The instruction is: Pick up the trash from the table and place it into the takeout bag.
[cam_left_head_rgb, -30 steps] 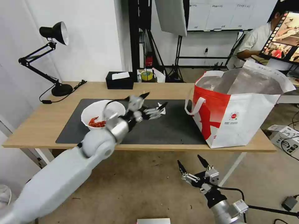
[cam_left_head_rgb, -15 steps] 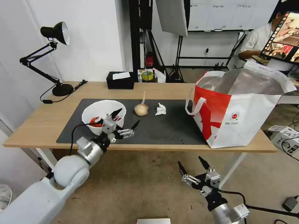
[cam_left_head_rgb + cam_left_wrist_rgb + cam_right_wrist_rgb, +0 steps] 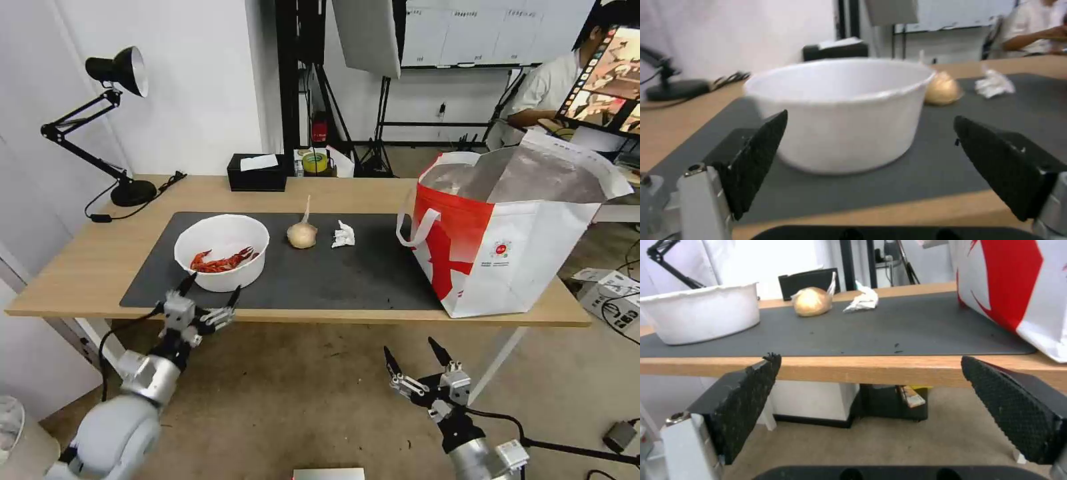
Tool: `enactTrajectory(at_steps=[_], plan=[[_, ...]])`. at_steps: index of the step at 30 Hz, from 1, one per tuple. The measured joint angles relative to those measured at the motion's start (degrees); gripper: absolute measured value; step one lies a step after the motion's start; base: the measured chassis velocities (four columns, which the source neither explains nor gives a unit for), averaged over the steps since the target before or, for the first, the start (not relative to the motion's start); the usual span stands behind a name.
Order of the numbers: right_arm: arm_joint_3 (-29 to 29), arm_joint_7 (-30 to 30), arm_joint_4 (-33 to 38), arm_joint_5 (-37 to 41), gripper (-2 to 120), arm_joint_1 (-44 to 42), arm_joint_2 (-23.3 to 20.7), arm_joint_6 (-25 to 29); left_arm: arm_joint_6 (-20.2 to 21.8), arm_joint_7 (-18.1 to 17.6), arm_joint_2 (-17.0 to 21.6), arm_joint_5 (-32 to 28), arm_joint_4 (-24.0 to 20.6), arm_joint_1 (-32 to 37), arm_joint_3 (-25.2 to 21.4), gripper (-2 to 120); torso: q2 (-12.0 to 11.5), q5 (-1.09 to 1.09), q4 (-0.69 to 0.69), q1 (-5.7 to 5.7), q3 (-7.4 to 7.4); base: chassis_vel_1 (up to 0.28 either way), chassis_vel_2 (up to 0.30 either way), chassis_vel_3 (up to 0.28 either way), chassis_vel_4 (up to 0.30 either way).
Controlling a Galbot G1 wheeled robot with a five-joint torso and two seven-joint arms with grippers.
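Beige bundle, crumpled tissue on mat (image 3: 360,273) between bowl (image 3: 222,251), takeout bag (image 3: 513,233) (wide gap).

The head camera looks forward and down across the whole counter (image 3: 100,267) from above. The left wrist camera sits low at the counter's front edge, close to the white bowl (image 3: 840,110). The right wrist camera looks straight across from about counter height, farther back. All three share the bowl, beige bundle (image 3: 812,301) and crumpled tissue (image 3: 344,235).

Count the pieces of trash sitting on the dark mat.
3: the white bowl of crayfish shells at the mat's left, the beige knotted bundle mid-mat, the crumpled tissue just right of it. The bag's bottom isn't visible.
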Motion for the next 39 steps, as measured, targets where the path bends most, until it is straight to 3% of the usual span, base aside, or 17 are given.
enactTrajectory(at_steps=[11,33,39], plan=[[0.23,0.78,1.05,-0.13,100,-0.68,0.29,0.64,0.20,-0.29,-3.05,2.86,0.73,4.17,-1.46,100,0.00,0.01,-0.01,0.01,0.00,0.000,0.000,0.000,0.000],[0.60,0.99,0.83,0.19,100,0.08,-0.17,0.60,0.63,-0.10,-4.55,3.42,1.49,5.69,-0.81,100,0.00,0.01,-0.01,0.01,0.01,0.000,0.000,0.000,0.000],[-0.59,2.10,1.75,1.11,100,3.68,-2.15,-1.65,0.84,-0.07,-3.97,3.22,1.56,5.02,-0.53,100,0.00,0.01,0.00,0.01,0.01,0.000,0.000,0.000,0.000]])
